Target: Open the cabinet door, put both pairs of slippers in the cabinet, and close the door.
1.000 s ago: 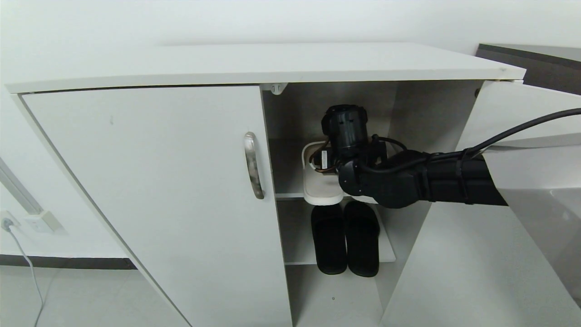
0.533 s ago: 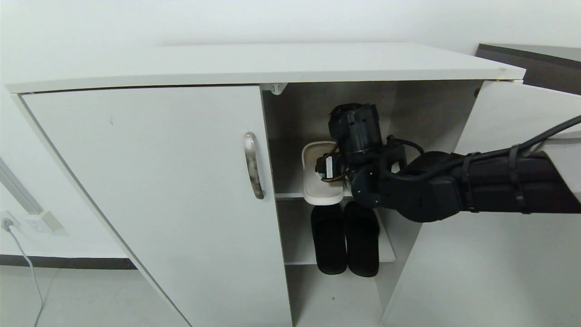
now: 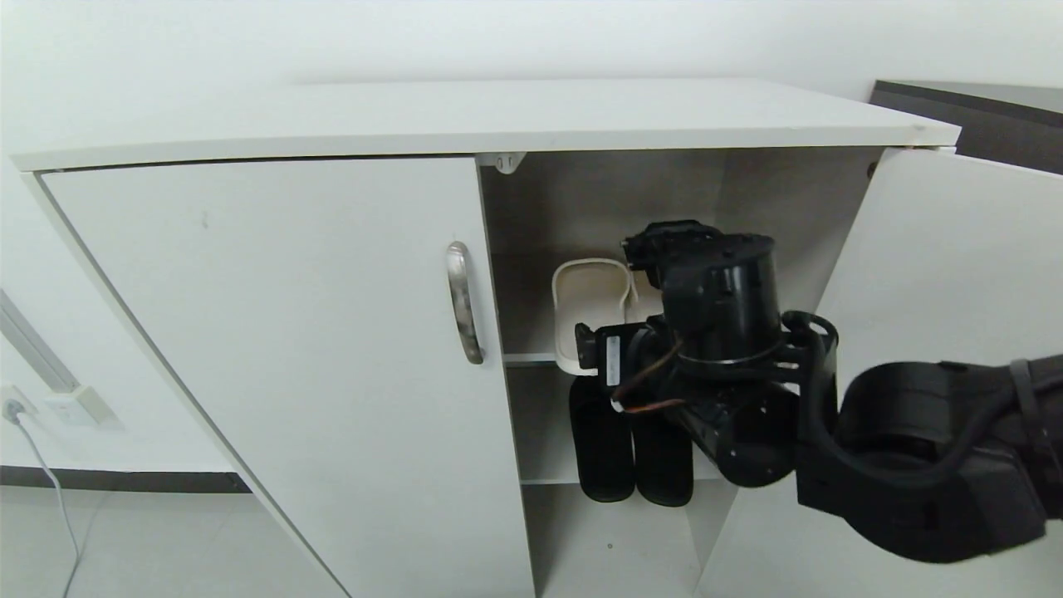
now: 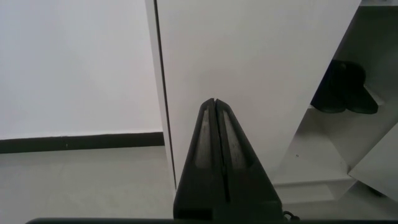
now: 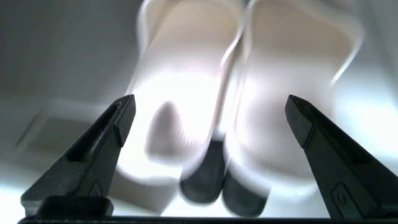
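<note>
Head view: over the last second your right gripper (image 3: pixel 664 241) has backed out of the cabinet (image 3: pixel 498 116). It was deep over the upper shelf (image 3: pixel 527 359) above the white slippers (image 3: pixel 585 307); now the wrist is nearer the camera and lower, in front of the opening. The white slippers have stayed on that shelf, just beyond the gripper and to its left, heels at the front edge. The black slippers (image 3: pixel 602 453) sit on the lower shelf (image 3: pixel 544 480), below the gripper and partly behind the arm. By my reading both pairs are stowed, so only closing remains. The open door (image 3: pixel 930 266) stands off to the gripper's right. From here you cannot tell how wide the fingers are.

Left wrist view: your left gripper (image 4: pixel 214 118) has its two fingers pressed flat together, with nothing between them. It faces the closed door (image 4: pixel 249 62) without touching it. The black slippers show far off to one side, inside the cabinet.

Right wrist view: here the answer is plain — the right gripper (image 5: pixel 209 102) is spread wide and empty. The white slippers (image 5: pixel 249 93) lie side by side straight ahead, apart from both fingers. Dark shapes beneath them are probably the black pair.
</note>
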Tool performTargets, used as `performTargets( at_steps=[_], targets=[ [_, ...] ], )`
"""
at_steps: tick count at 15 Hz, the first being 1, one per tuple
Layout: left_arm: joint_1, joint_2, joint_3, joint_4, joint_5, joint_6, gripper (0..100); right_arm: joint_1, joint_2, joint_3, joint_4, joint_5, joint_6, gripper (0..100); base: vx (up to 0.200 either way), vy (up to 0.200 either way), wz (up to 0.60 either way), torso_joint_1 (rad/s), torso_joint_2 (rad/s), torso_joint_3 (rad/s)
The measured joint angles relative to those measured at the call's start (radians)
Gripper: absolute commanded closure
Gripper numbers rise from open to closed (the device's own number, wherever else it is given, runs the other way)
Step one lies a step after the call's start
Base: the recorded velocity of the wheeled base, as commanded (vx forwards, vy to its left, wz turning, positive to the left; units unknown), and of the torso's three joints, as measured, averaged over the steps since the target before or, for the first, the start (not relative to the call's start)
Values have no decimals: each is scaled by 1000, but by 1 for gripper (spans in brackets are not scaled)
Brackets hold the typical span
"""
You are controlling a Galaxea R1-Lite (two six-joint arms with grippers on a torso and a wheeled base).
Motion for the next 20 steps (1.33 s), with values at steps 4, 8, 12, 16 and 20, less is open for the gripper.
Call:
performTargets(
  at_steps=[4, 8, 12, 16, 20],
  targets=[
    [0, 0, 0, 0, 0, 0, 100, 20, -64, 228, -266, 111, -56, 100, 0, 0, 0, 0, 0, 0],
    [0, 0, -1, 0, 0, 0, 100, 30, -75, 257, -270, 113, -59, 100, 0, 0, 0, 0, 0, 0],
    [0, 0, -1, 0, -1, -1, 100, 42, -74, 264, -270, 109, -58, 100, 0, 0, 0, 0, 0, 0],
    [0, 0, -2, 0, -2, -1, 100, 44, -73, 266, -269, 107, -58, 100, 0, 0, 0, 0, 0, 0],
    [0, 0, -2, 0, -4, -1, 100, 43, -68, 269, -270, 106, -58, 100, -150, 0, 0, 4, 3, 1]
  ],
)
